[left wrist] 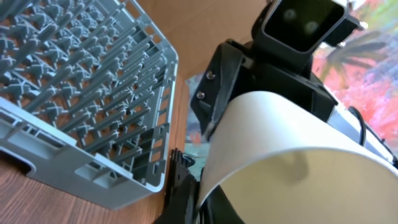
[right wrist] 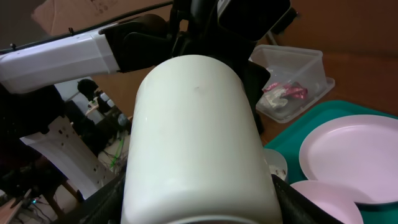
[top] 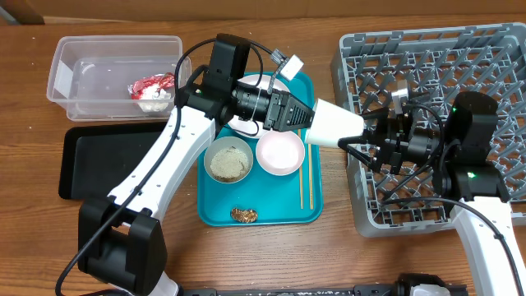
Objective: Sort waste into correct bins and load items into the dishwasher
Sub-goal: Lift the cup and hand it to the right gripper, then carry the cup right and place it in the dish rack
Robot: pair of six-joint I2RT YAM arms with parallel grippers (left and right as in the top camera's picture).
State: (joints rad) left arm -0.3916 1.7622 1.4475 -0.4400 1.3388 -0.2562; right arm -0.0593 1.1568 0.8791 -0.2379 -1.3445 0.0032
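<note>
Handing the cup [top: 333, 123] across comes down to one rule: one gripper lets go only once the other has it firm. Just beside the dish rack [top: 493, 49], at its tray-facing edge, the right gripper [top: 362, 136] has a finger on either side of the cup's rack-ward end. In the wrist view the dark fingers [right wrist: 287, 202] flank the white wall closely, but I cannot tell whether they already pinch it. They should squeeze squarely across the cup's body, not on its very tip, so it does not pivot when the weight comes over.

A little further from the rack, the cup lies on its side in the air, clear of the surface, between the rack and the teal tray [top: 283, 215]. At its far end the left gripper [top: 302, 115] is clenched on it. It should release only when the right has a sure hold, then back straight off along the cup's axis so as not to drag it. The next risk, I judge, is the rack's pegs: the cup needs turning mouth-down and lowering between them, not onto one.

Further from the rack, the teal tray carries a bowl of rice grains [top: 228, 160], an empty bowl [top: 280, 153], the chopsticks [top: 301, 177], a brown lump [top: 244, 215] and a plate [right wrist: 354, 155]. Farthest off are the clear tub [top: 74, 74], with the red-and-white wrapper [top: 152, 86] inside, and the black tray [top: 107, 164].
</note>
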